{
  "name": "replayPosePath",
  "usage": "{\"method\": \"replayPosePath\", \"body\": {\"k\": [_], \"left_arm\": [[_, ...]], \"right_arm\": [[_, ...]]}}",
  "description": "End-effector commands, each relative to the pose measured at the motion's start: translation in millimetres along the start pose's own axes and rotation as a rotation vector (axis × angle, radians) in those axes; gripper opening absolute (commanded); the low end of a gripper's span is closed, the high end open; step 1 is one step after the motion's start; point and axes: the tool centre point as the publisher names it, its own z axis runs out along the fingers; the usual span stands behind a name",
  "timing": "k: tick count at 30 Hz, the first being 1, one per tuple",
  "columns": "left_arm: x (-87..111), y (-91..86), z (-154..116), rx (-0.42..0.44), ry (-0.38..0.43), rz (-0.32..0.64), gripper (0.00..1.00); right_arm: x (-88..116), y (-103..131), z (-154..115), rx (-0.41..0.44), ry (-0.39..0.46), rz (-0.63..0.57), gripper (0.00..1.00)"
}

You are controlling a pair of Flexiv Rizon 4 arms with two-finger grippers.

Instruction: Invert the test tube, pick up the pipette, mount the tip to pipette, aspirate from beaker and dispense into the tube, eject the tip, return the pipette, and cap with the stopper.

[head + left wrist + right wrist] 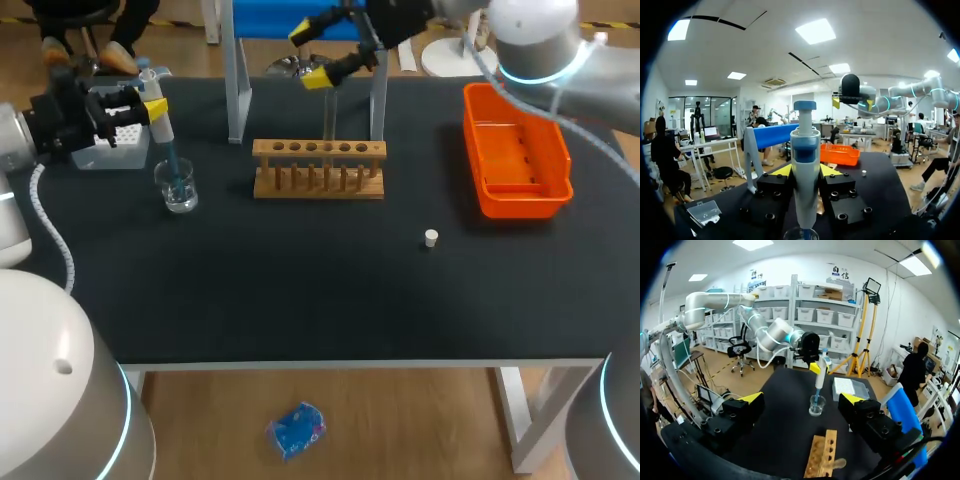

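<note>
On a black counter (300, 290) a light wooden tube rack (318, 172) is set at the middle. The blue-and-white pipette (163, 128) is clamped upright by the left tool (805, 171), its tip lowered into the small clear glass beaker (179, 190). The clear glass test tube (330, 120) is stood upright in the rack, well to the beaker's right, beneath the right tool (312, 57), whose fingers are spread wide on nothing.
</note>
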Motion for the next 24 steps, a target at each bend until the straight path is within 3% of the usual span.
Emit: {"method": "replayPosePath", "body": {"k": [1, 10, 24], "left_arm": [[-0.6, 0.2, 0, 0.001, 0.002, 0.001, 0.0], [-0.6, 0.2, 0, 0.001, 0.002, 0.001, 0.0], [-0.6, 0.2, 0, 0.001, 0.002, 0.001, 0.0]], "right_arm": [[12, -19, -27, -0.014, -0.056, 0.005, 1.0], [13, -55, -56, -0.018, -0.066, 0.056, 1.0], [0, -101, -57, 0.003, -0.063, 0.111, 1.0]]}}
